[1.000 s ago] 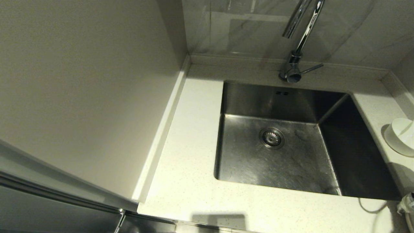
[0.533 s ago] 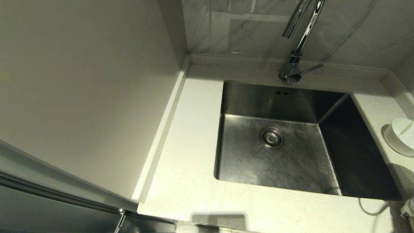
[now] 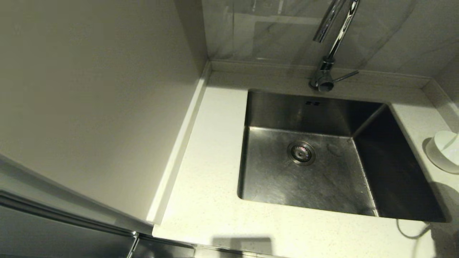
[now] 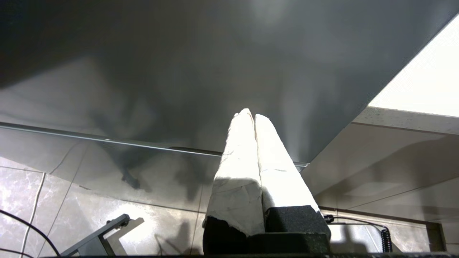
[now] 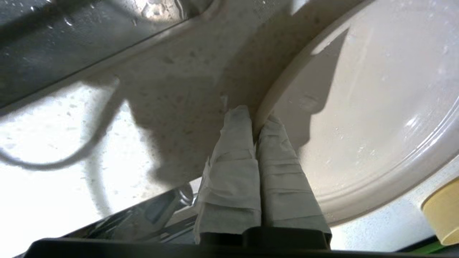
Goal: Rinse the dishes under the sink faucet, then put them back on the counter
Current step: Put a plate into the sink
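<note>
My right gripper [image 5: 255, 116] is shut on the rim of the cream-white plate [image 5: 376, 107], which lies wet on the speckled counter [image 5: 172, 93] past the sink's front right corner. Neither shows in the head view. A white round dish [image 3: 444, 150], seemingly the bowl, sits on the counter [image 3: 204, 179] at the right edge, cut off by the frame. The steel sink [image 3: 304, 186] holds only its drain strainer [image 3: 301, 153]. No water runs from the chrome faucet [image 3: 331, 46]. The spoon is out of view. My left gripper [image 4: 252, 114] is parked below counter height, shut on nothing.
A thin shadow [image 3: 412, 233] loops over the counter by the sink's front right corner. A beige round object [image 5: 443, 215] stands beside the plate. A tall pale panel [image 3: 89, 89] walls off the counter's left side. The faucet's lever [image 3: 346, 76] points right.
The white tip of my right gripper, seen at the lower right edge of the head view a second ago, has slid out of that view. Sink, faucet and white dish have not moved.
</note>
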Tool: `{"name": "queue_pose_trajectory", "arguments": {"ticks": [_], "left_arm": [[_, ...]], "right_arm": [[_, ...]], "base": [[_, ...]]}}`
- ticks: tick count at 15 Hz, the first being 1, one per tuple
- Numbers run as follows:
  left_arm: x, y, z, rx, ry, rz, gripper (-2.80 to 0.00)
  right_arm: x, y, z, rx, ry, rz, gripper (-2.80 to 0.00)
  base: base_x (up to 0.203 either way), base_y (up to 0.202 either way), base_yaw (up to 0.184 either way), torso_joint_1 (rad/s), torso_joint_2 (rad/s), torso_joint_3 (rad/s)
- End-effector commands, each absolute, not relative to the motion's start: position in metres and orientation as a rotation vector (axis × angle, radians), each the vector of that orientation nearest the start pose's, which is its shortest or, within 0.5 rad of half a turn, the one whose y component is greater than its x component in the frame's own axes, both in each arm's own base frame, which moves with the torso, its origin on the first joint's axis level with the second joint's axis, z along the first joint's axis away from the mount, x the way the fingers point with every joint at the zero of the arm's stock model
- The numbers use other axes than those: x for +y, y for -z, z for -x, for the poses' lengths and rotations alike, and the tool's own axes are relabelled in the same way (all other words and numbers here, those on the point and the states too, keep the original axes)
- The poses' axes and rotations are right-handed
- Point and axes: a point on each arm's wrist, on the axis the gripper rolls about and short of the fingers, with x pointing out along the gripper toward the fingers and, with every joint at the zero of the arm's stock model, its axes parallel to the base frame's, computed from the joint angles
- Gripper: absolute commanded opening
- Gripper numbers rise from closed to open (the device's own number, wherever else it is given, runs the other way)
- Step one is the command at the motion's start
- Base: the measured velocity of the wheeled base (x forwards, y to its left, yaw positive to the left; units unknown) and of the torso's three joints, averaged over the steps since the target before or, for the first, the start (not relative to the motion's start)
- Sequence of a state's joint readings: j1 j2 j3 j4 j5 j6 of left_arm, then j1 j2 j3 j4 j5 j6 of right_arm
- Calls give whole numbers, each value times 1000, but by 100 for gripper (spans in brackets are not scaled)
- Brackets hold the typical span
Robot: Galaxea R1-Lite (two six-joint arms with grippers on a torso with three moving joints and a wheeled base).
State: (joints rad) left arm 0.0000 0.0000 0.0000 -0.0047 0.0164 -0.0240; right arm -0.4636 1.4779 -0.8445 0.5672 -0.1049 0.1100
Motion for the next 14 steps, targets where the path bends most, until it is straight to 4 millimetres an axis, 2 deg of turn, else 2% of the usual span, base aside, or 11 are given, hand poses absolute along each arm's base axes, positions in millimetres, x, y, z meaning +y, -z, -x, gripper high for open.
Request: {"name": "queue_pose_trajectory", "arguments": {"ticks": [1,5,11,14], "left_arm": [[0,-76,23,-8,-17,25,-280],[0,-76,23,-9,-17,25,-280],[0,-76,23,-8,-17,25,-280],[0,-76,23,-8,-17,25,-280]], "right_arm": [[-90,-164,-175,1159,565,-307,-280],[-83,-183,-182,1076,525,-271,-280],[-44,-209,-189,976,358,-146,-280],[-30,-220,-188,928,345,-79,-280]], "base": [[0,0,0,0,0,0],[0,0,0,0,0,0],[0,0,0,0,0,0],[0,0,0,0,0,0]]}}
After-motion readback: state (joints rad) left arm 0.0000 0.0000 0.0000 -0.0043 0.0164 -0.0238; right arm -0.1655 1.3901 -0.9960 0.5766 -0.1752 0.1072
